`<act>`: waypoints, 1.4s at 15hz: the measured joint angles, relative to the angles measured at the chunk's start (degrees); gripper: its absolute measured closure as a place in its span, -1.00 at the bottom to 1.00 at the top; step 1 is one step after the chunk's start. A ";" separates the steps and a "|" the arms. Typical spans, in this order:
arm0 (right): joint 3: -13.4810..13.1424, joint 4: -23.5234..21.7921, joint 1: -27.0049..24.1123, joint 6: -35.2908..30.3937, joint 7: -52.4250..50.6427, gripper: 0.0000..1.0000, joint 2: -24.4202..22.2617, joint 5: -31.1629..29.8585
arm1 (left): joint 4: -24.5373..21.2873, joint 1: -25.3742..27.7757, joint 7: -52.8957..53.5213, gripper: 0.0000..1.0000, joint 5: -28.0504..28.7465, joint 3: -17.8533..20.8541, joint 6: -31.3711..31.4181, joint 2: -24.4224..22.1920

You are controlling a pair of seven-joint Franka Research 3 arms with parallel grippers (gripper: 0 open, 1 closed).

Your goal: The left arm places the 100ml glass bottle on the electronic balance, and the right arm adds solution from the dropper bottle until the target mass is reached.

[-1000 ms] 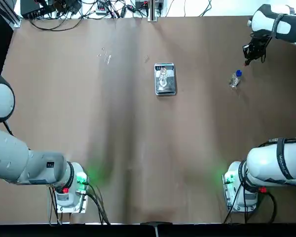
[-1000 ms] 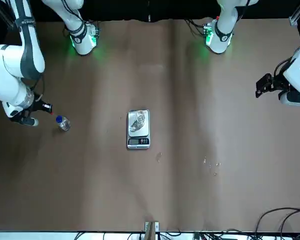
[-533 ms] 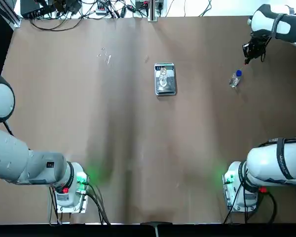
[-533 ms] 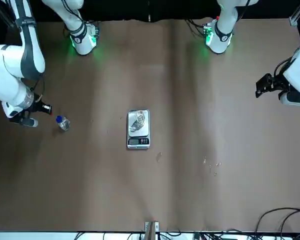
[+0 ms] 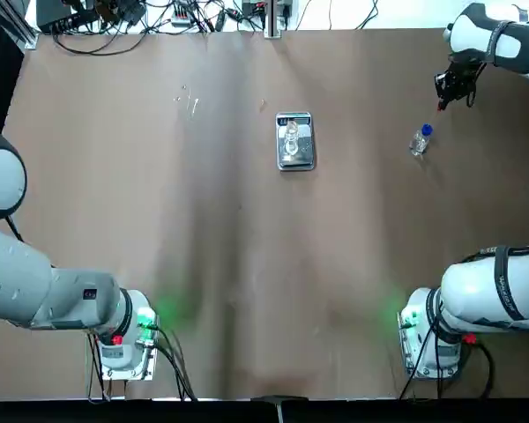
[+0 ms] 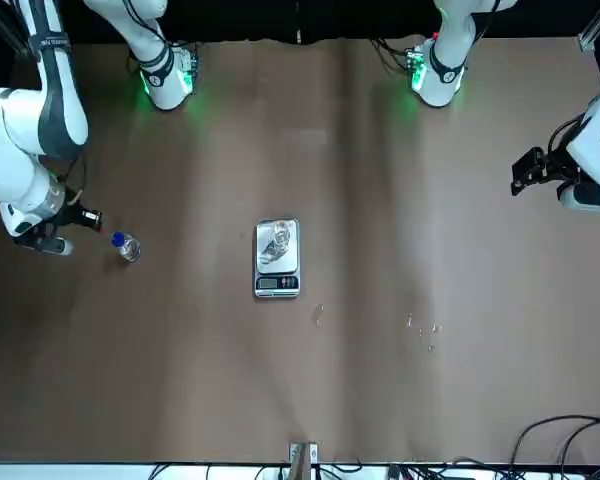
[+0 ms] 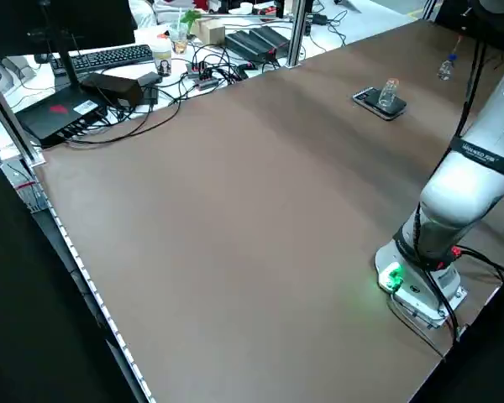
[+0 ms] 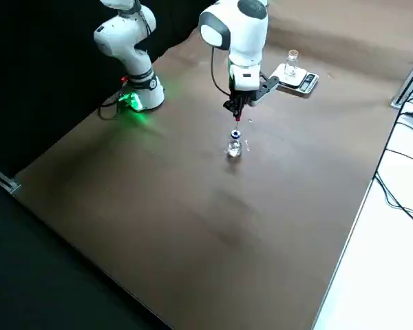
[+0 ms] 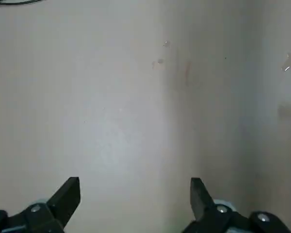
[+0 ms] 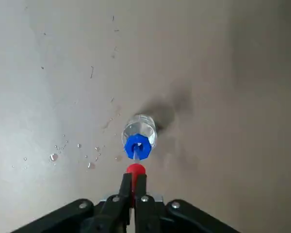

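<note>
1. Tangled black cables (image 7: 197,80) along the table's far edge.
2. Small clear liquid droplets (image 10: 54,157) scattered on the brown tabletop (image 5: 238,264).
3. Black flat-screen monitor (image 7: 63,25) beside a long black keyboard (image 7: 109,58).

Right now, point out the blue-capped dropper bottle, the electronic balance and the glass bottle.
Dropper bottle (image 10: 137,146): right wrist view, blue cap.
Electronic balance (image 6: 277,284): front view, display strip.
Glass bottle (image 8: 291,66): right side view, body.

overhead camera over the table, front camera facing the robot, raised diagonal side cameras, close wrist cameras, scale (image 5: 295,160) shared by top and front
</note>
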 joint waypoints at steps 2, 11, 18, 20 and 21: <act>0.00 -0.01 0.00 -0.05 0.01 0.89 0.00 0.00 | 0.00 0.00 0.00 -1.00 0.00 0.00 0.00 0.00; 0.00 -0.51 0.00 -0.27 0.03 0.89 0.41 -0.27 | -0.02 -0.03 0.00 -1.00 0.00 0.00 0.00 0.02; 0.00 -0.59 0.00 -0.14 0.18 0.89 0.41 -1.49 | -0.05 -0.06 0.00 -1.00 0.00 -0.03 0.00 0.10; 0.01 -0.59 0.01 -0.47 0.19 0.89 0.40 -1.62 | -0.05 -0.06 0.00 -1.00 0.00 -0.03 0.00 0.12; 0.01 -0.56 0.01 -1.01 0.20 0.89 0.36 -1.66 | -0.05 -0.06 0.00 -1.00 0.00 -0.03 0.00 0.13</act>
